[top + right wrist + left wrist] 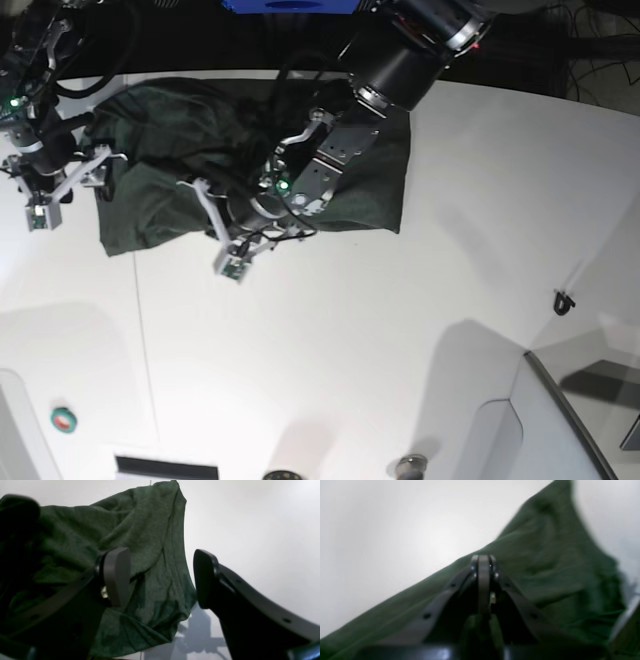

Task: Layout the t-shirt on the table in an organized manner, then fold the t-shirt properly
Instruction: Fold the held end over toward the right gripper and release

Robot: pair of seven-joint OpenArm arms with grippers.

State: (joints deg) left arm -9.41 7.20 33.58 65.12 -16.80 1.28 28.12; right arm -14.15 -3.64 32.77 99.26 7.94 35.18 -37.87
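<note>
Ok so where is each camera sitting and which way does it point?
Left wrist: on the left arm, looking along its shut gripper over the t-shirt and table.
Right wrist: on the right arm, looking past its open gripper at the shirt's edge.
Base: overhead, looking down on both arms.
All three show the t-shirt.

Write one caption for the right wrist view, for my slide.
Open right gripper hangs above the edge of the green t-shirt on the white table.
</note>
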